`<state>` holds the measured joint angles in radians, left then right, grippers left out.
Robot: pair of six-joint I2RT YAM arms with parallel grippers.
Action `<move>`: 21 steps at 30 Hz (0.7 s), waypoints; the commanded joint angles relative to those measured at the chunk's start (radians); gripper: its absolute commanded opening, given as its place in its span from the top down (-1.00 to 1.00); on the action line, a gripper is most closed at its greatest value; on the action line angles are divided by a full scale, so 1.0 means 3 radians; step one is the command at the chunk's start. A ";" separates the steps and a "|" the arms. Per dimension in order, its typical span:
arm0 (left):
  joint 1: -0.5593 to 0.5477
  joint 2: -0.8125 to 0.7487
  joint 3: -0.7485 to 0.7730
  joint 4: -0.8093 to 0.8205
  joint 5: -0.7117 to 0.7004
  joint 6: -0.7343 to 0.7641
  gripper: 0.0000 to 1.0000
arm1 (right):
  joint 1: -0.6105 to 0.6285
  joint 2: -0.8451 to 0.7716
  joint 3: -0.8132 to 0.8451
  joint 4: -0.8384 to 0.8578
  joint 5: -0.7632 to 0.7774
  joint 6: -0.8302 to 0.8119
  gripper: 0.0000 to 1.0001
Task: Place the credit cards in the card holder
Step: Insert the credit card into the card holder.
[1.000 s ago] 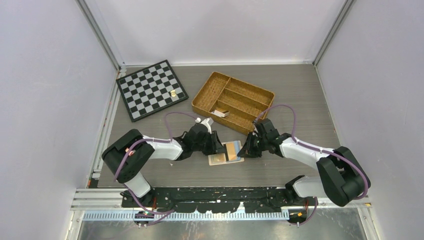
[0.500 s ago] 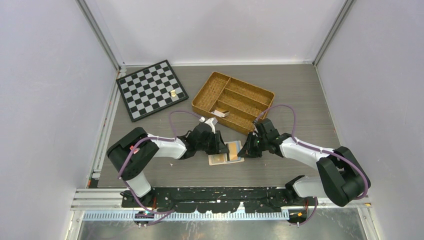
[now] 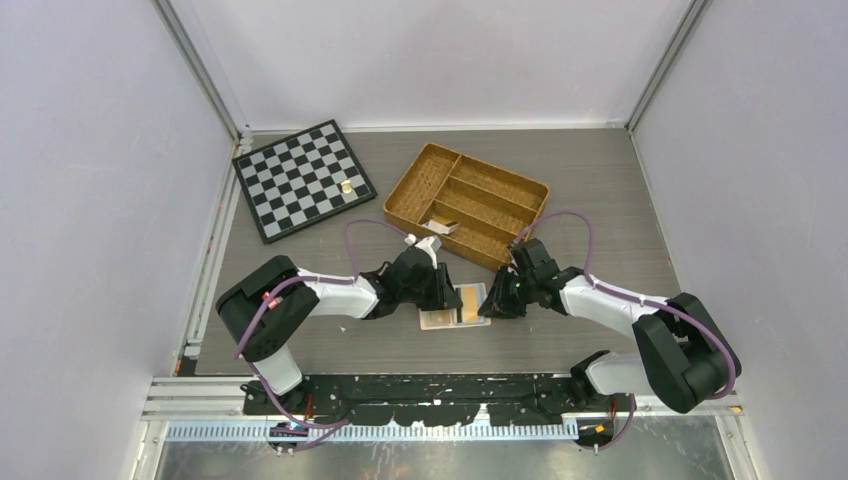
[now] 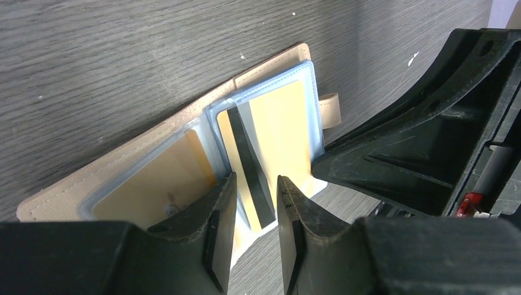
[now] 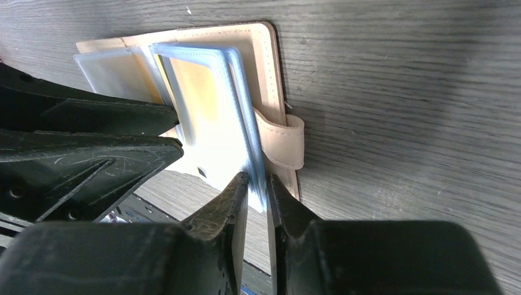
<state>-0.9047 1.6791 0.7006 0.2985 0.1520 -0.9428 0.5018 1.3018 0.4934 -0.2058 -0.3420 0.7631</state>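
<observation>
Soft even light; glare whitens sleeves of the card holder.

Beige card holder, checkered chessboard

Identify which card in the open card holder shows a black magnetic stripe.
The card partly in the sleeve on the snap tab side: its black stripe faces up. The other card, beside it away from the tab, shows only plain tan.

From my overhead feed, a dark grey wood-grain table top fills the middle. Pale lilac-white walls close it in at 9, 12 and 3 o'clock. Aluminium posts rise in the corners at 11 and 1. A silver rail runs along 6 o'clock. The light is soft and even.
</observation>
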 commanded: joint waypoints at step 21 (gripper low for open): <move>-0.0058 -0.0936 0.0000 -0.1061 -0.0476 0.0358 -0.08 | 0.0013 -0.0646 0.0064 -0.0254 0.0194 -0.0095 0.25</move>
<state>-0.9337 1.4742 0.6979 0.1371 0.1066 -0.8951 0.5022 1.0885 0.4919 -0.3241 -0.2237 0.7547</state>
